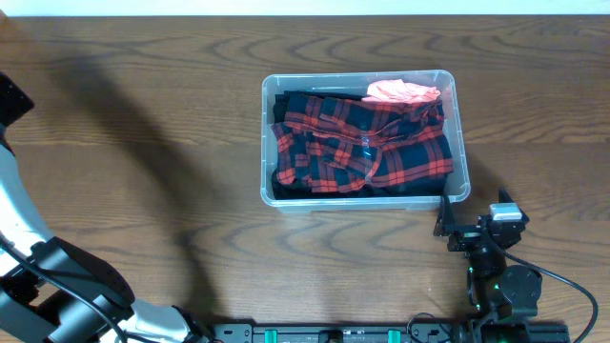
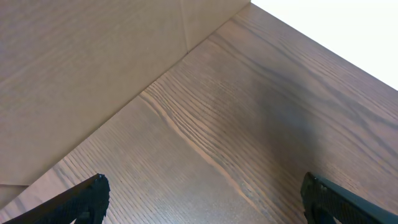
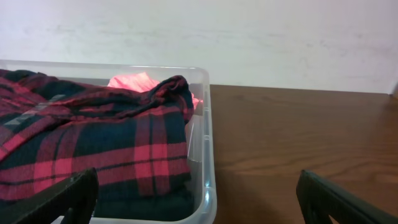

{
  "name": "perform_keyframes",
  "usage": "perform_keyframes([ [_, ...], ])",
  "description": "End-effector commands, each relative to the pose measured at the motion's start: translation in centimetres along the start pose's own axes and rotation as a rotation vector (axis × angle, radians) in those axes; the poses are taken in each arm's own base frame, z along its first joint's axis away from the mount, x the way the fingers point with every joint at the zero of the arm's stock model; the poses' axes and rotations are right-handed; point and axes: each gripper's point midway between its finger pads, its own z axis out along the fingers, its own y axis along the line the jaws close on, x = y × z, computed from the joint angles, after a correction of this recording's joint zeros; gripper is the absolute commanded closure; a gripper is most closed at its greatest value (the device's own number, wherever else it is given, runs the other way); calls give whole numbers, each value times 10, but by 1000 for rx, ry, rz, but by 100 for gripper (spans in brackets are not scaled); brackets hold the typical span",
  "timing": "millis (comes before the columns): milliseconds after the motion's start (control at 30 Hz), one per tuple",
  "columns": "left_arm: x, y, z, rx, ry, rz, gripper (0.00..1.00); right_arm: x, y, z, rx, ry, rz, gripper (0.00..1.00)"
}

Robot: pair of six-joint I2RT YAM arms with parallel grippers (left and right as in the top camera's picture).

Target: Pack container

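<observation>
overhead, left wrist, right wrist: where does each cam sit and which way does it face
Overhead: above the brown wooden table, looking straight down on the clear rectangular plastic container, red-and-navy plaid garment and pink cloth inside; left arm and right gripper show.
Left wrist: on the left arm, angled down at bare table; open left gripper shows.
Right wrist: low at the container's corner, facing the white wall; open right gripper shows.
Shared: overhead and right wrist both see container, garment and cloth.

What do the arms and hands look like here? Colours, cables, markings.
Left arm: white link, black joints, black cables. Right arm: black, looping black cable, small green light. Left hand and right hand: black fingers.
</observation>
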Motion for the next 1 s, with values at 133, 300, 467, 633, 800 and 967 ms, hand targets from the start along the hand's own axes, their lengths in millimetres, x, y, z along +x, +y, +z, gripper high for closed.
perform_keyframes([
  [133,-4,2,-2,-7,-9,-14,2,1,0,0,3,0,15,1],
  [300,-4,2,-2,-7,-9,-14,2,1,0,0,4,0,15,1],
  [467,-4,2,-2,-7,-9,-14,2,1,0,0,4,0,15,1],
  [633,-4,2,-2,-7,-9,-14,2,1,0,0,4,0,15,1],
  [800,-4,2,-2,-7,-9,-14,2,1,0,0,4,0,15,1],
  [967,8,-7,2,6,19,-1,2,1,0,0,4,0,15,1],
])
